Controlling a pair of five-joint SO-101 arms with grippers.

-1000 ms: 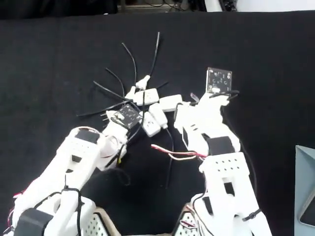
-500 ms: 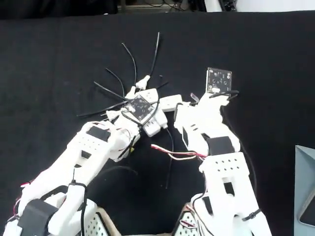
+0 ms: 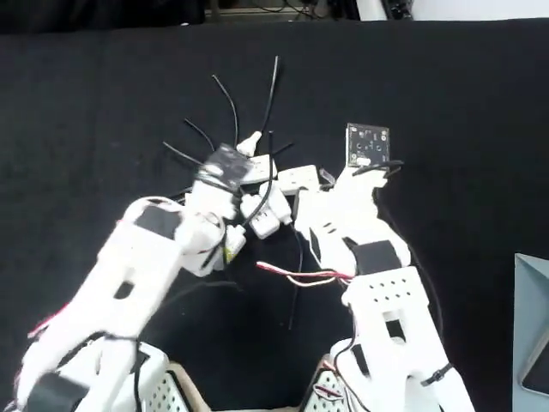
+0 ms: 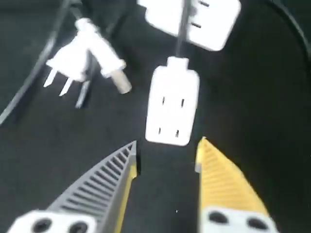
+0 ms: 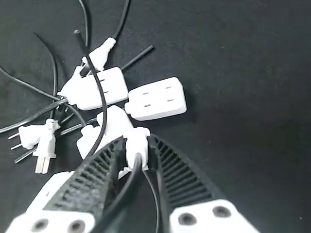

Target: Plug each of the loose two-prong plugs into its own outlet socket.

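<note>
In the high view the left arm [image 3: 129,275] is seen coming up from the lower left of the frame and the right arm [image 3: 386,300] from the lower middle; both are bent toward a cluster of white pieces [image 3: 266,210] just left of centre on the black cloth [image 3: 463,94].

In the left wrist view the left gripper [image 4: 167,143] is held over the cloth with its jaws apart and nothing between them. A four-slot outlet [image 4: 172,107] lies flat just past its tips, with a cord entering its far end. A second white block [image 4: 194,14] is seen beyond that, and a loose two-prong plug [image 4: 82,58] lies apart from both with its prongs bare.

In the right wrist view the right gripper [image 5: 137,145] is closed on a small corded white piece [image 5: 137,141] — whether it is a plug or a socket body cannot be told. A black cord runs back from it between the ribbed fingers [image 5: 175,174]. Past it a free outlet block [image 5: 155,102] lies with its four slots unfilled; a larger white block [image 5: 95,87] is just beside it; a bare-pronged plug [image 5: 39,138] lies off to one side near the cords; farther still a small plug [image 5: 99,56] sits on its own cord.

Farthest off in the high view, loose black cords [image 3: 232,103] are fanned out from the cluster toward the upper left — their ends lie free on the cloth.
</note>
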